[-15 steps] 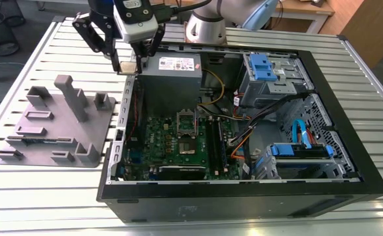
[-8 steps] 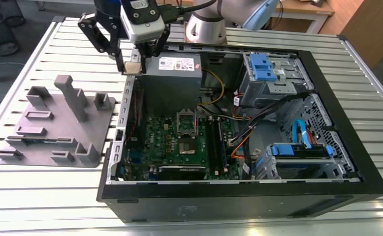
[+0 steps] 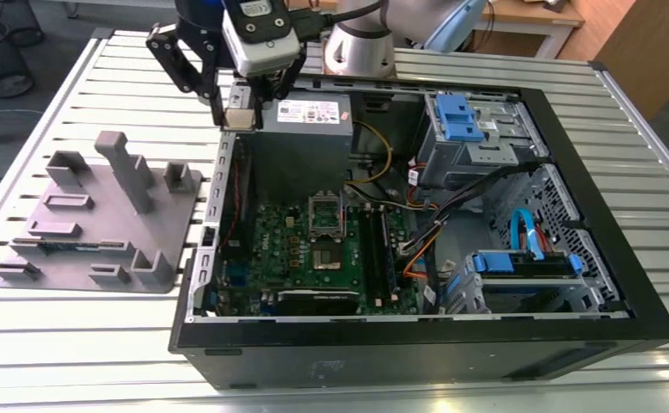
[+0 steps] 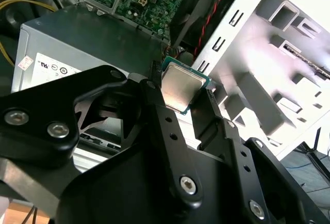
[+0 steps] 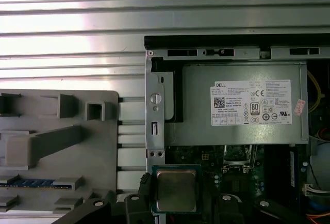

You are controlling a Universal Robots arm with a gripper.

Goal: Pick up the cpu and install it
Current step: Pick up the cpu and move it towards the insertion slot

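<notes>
Pinching cpu (image 5: 176,189) flat between its jaws, gripper (image 4: 181,92) hangs over edge of open computer case (image 3: 426,353); power supply (image 5: 237,105) just beyond it, grey holder (image 5: 56,146) off to its side.

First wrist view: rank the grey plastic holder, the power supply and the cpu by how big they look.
1. grey plastic holder, partly cut off
2. power supply, a close second
3. cpu, smallest despite sitting nearest the camera

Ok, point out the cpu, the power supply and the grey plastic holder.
cpu (image 5: 176,190): first wrist view, centre of its silver top.
power supply (image 5: 195,105): first wrist view, bare casing beside the label.
grey plastic holder (image 3: 125,172): exterior view, on its tall upright post.
</notes>
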